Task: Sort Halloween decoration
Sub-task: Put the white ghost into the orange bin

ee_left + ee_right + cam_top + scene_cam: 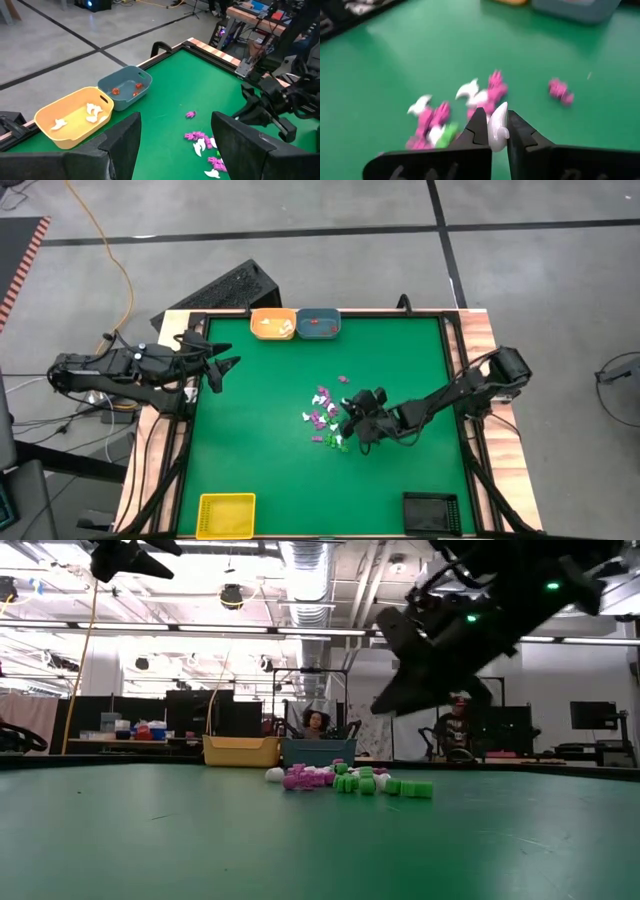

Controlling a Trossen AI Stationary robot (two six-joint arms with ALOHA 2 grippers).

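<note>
The Halloween decoration (325,418) is a loose pile of tiny white, purple and green trinkets lying on the green table mat right of centre, also in the low view (345,780). My right gripper (495,117) is just above the pile's right side (352,420) and is shut on one white trinket (497,127). My left gripper (225,370) waits open and raised over the table's far left part, away from the pile; its two fingers (122,142) frame the left wrist view. My right gripper pinches a white trinket (498,131) between its two fingertips, with the trinket's pointed end sticking out past them. In the low view the gripper (420,670) is raised above the mat, so the trinket is lifted clear of the pile.
At the far edge stand an orange tray (272,323) with white trinkets in it and a blue tray (318,324) with orange-red ones. A yellow tray (226,514) and a black tray (432,511) stand at the near edge. One purple trinket (342,379) lies apart.
</note>
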